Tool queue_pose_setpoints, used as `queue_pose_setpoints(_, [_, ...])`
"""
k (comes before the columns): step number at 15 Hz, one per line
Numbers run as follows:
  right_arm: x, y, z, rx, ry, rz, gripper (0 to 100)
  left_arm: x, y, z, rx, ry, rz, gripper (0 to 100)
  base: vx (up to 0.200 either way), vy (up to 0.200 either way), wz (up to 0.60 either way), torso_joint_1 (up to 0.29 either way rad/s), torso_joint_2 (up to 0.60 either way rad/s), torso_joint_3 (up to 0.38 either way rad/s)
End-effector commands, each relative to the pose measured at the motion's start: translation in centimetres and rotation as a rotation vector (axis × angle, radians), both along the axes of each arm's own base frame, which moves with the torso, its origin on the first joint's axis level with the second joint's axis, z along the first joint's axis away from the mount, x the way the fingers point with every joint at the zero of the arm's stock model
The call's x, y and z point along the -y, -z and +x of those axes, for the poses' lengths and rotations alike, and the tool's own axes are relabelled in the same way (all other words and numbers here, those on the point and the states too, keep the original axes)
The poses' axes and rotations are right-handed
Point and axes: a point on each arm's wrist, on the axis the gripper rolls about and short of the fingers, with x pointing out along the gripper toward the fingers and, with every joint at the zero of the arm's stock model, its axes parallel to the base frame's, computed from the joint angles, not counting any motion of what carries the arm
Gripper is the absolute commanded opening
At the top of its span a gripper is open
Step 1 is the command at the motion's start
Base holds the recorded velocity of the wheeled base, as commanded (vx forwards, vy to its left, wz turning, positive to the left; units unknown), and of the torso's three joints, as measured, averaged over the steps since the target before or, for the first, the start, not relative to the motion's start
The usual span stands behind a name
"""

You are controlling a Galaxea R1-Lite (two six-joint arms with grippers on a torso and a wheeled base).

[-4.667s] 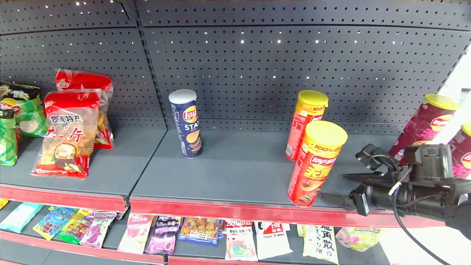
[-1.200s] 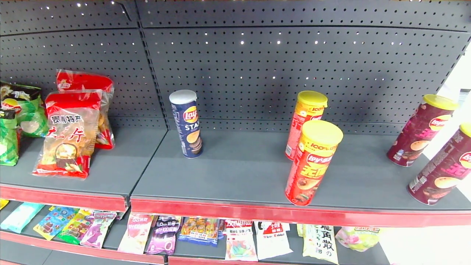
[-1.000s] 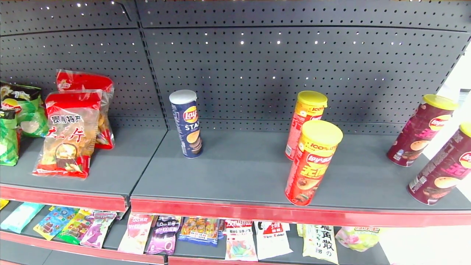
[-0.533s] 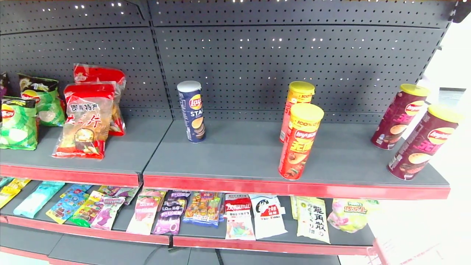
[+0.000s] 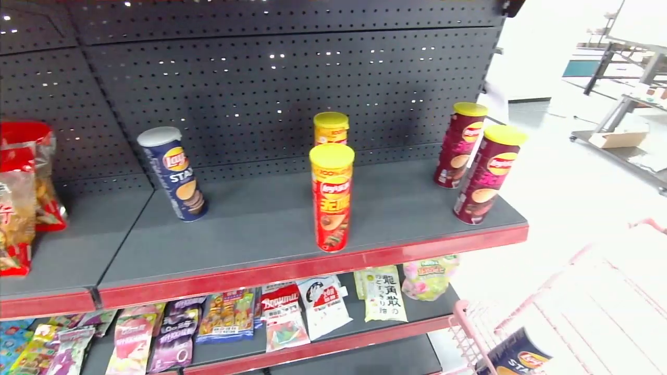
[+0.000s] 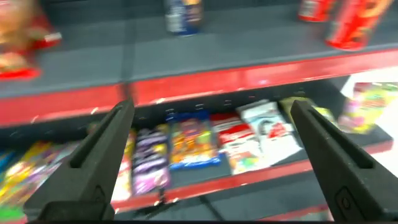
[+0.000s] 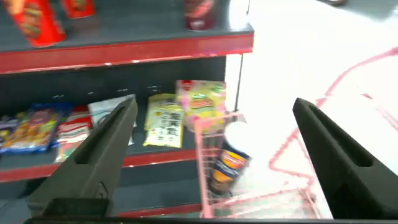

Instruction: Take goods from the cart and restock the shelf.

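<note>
Gaping empty: left pincer (image 6: 212, 107); right pincer (image 7: 216, 104) | blue can (image 5: 513, 359) in cart (image 5: 461, 312) cut off

Shelf front seen past the left claw (image 6: 211, 106), its fingers (image 6: 93, 168) spread wide apart.
The red shelf edge (image 6: 249, 76) runs across beyond the fingertips. On the board behind it stand a blue can (image 6: 183, 14) and a red can (image 6: 348, 25), with a red snack bag (image 6: 18, 37) well apart from both. Flat snack packets (image 6: 193, 140) lie in a row on the lower shelf (image 6: 273, 174).

Glare washes out the floor (image 5: 547, 172) at the right; the shelf (image 5: 260, 224) lies dim, light pinpricking its pegboard (image 5: 260, 78).
</note>
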Motion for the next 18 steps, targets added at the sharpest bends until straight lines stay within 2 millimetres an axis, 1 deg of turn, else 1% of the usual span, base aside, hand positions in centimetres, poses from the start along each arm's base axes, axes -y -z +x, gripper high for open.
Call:
queue_pose_setpoints(1, [0.00, 0.00, 0.01, -0.001, -0.001, 0.000, 100, 0.00, 0.01, 0.00, 0.000, 0.001, 0.000, 100, 0.000, 0.000, -0.60, 0.002, 0.00, 0.002])
queue_pose_setpoints(11, [0.00, 0.00, 0.01, -0.001, -0.001, 0.001, 100, 0.00, 0.01, 0.00, 0.000, 0.001, 0.000, 100, 0.000, 0.000, -0.60, 0.001, 0.00, 0.003])
queue_pose_setpoints(17, [0.00, 0.00, 0.01, -0.001, -0.001, 0.001, 100, 0.00, 0.01, 0.00, 0.000, 0.001, 0.000, 100, 0.000, 0.000, 0.00, 0.000, 0.00, 0.000])
queue_pose_setpoints(18, [0.00, 0.00, 0.01, -0.001, -0.001, 0.001, 100, 0.00, 0.01, 0.00, 0.000, 0.000, -0.001, 100, 0.000, 0.000, 0.00, -0.134, 0.32, 0.163])
